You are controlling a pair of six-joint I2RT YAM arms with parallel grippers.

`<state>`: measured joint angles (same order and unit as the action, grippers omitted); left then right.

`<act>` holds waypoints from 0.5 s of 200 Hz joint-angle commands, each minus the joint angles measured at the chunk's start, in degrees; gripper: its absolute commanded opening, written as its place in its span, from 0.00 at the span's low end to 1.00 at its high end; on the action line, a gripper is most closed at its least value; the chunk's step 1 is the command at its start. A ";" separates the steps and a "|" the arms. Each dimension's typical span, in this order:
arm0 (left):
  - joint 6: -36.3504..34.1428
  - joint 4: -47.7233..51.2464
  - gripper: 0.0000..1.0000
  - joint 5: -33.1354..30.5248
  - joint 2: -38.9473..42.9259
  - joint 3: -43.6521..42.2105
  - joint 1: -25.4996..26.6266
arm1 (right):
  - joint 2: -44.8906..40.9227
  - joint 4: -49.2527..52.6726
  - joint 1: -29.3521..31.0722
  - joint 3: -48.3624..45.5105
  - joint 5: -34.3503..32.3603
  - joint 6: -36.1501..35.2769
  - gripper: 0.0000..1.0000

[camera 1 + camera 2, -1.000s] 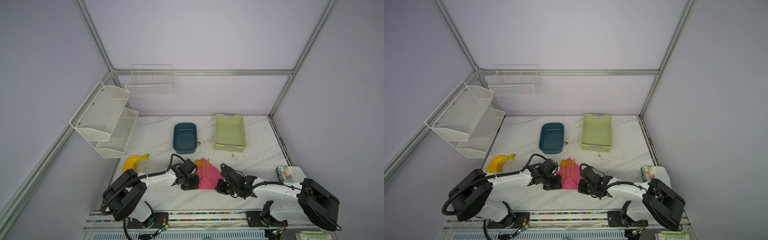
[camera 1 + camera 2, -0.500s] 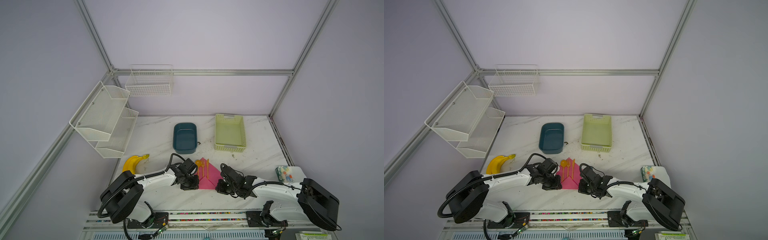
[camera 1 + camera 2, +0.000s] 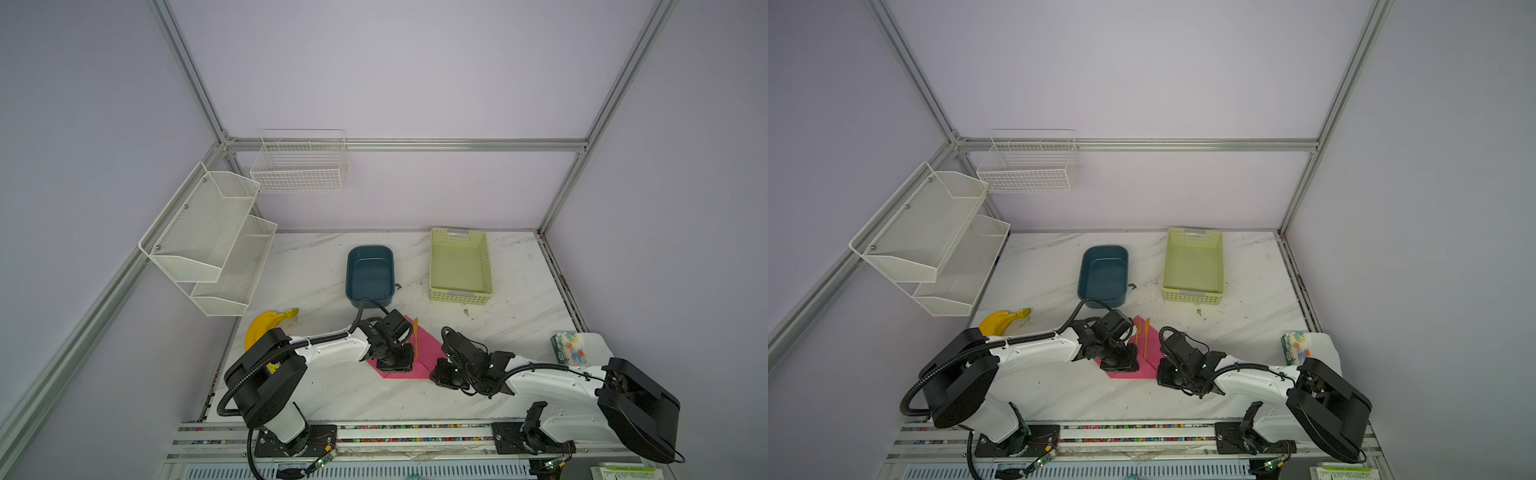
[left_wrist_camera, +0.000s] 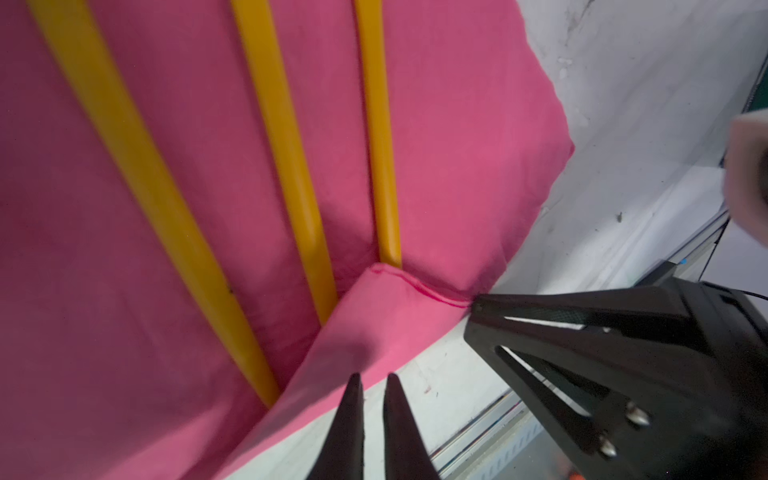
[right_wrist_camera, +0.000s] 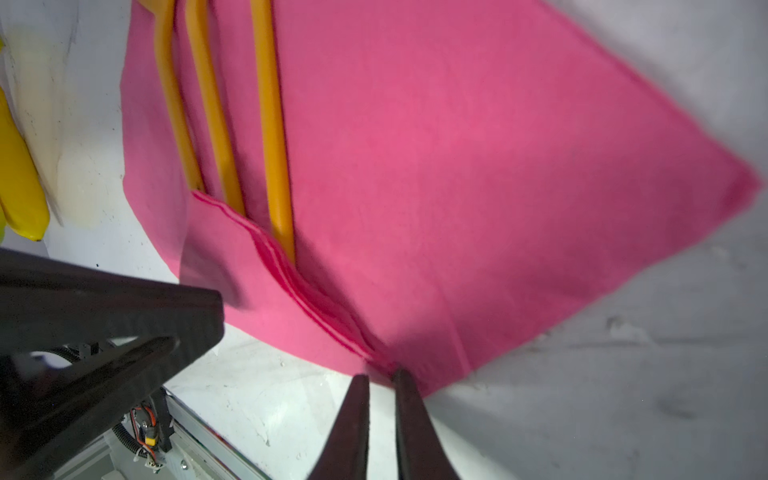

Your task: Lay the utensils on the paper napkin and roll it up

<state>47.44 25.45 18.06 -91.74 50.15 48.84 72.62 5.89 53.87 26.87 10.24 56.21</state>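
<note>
The pink paper napkin lies at the table's front middle. Three orange utensils lie side by side on it. Its near corner is folded up into a flap that covers their handle ends. My left gripper is low at the flap's left edge, its jaws a narrow slit apart with only table between them. My right gripper is at the fold's right end, also slightly open and empty. The left wrist hides most of the utensils in both top views.
A dark blue tub and a pale green basket stand behind the napkin. A yellow banana lies front left and a patterned tissue packet front right. White wire racks hang on the left wall.
My left gripper has shifted a little to the right over the napkin, and its wrist now covers the utensils' far ends. The right arm has barely moved.
</note>
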 commanded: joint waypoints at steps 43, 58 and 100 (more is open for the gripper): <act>-1.04 -0.77 0.12 -2.41 -1.74 4.73 0.07 | -6.75 5.71 -2.99 3.05 -1.51 -0.38 0.33; -0.94 -0.90 0.12 -2.51 -1.77 4.86 0.00 | -6.87 7.07 -4.53 3.70 -1.54 -1.70 0.36; -0.77 -0.86 0.12 -2.66 -1.62 4.97 0.06 | -5.88 8.70 -8.98 4.50 -0.37 -5.01 0.40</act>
<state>47.31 25.32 16.12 -93.65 50.15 48.84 66.32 11.49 47.03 30.33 9.91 53.41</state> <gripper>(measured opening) 0.120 0.390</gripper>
